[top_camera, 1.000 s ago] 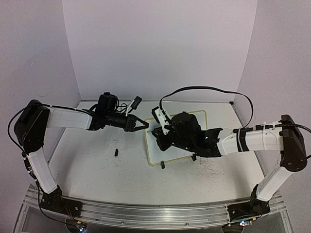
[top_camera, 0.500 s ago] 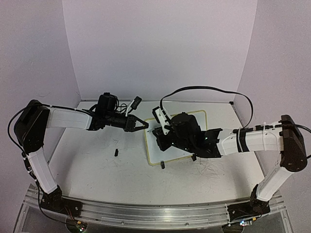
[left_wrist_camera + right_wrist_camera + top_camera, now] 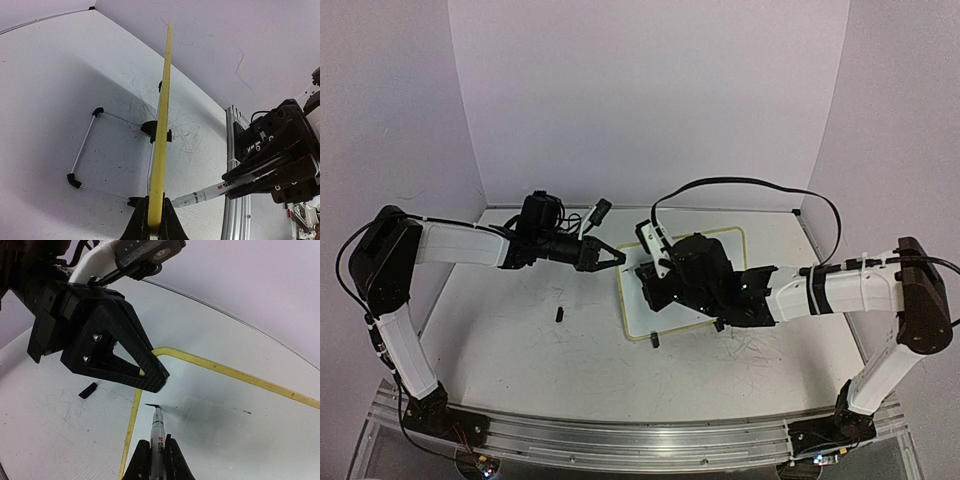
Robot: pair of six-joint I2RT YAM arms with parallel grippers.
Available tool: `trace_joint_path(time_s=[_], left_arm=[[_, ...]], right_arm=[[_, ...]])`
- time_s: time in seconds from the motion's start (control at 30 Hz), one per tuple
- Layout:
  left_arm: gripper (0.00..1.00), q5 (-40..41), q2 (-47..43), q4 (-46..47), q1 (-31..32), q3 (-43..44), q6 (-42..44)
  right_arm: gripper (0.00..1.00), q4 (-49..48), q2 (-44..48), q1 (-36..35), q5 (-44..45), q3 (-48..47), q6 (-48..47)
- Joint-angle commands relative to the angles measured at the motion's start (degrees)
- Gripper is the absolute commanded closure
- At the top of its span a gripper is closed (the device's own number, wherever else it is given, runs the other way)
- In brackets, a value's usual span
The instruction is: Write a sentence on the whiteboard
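Almost nothing has shifted in the last second; my right gripper (image 3: 155, 454) has crept only slightly. It is clamped on the marker (image 3: 158, 427), whose tip touches the whiteboard (image 3: 225, 410) just inside its left rim and points toward my left gripper (image 3: 613, 257), which pinches that rim. The board stands propped up on the worktop (image 3: 520, 340). Its long axis runs rightward, so I judge the writing should go that way.

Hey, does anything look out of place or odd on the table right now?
A small black piece lies loose on the tabletop, left of the whiteboard and apart from it; what it is I cannot tell. Grey scribble marks also mar the tabletop to the board's right, off the board.
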State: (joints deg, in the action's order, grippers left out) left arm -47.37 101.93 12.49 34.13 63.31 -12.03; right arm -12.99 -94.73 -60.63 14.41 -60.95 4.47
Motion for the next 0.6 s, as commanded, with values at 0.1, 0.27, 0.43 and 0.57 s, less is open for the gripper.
trace_joint_path(time_s=[0.1, 0.27, 0.43, 0.57], left_arm=[[1.0, 0.9, -2.3, 0.3, 0.5, -0.2, 0.8], [1.0, 0.9, -2.4, 0.3, 0.5, -0.2, 0.8], [1.0, 0.8, -2.4, 0.3, 0.5, -0.2, 0.8], [1.0, 0.8, -2.3, 0.3, 0.5, -0.2, 0.8]], right_arm=[[1.0, 0.3, 1.9, 0.6, 5.6, 1.0, 1.0], [1.0, 0.6, 2.2, 0.9, 6.0, 1.3, 1.5], [1.0, 0.7, 2.4, 1.1, 6.5, 1.6, 1.8], [1.0, 0.7, 2.7, 1.2, 5.8, 1.7, 1.4]])
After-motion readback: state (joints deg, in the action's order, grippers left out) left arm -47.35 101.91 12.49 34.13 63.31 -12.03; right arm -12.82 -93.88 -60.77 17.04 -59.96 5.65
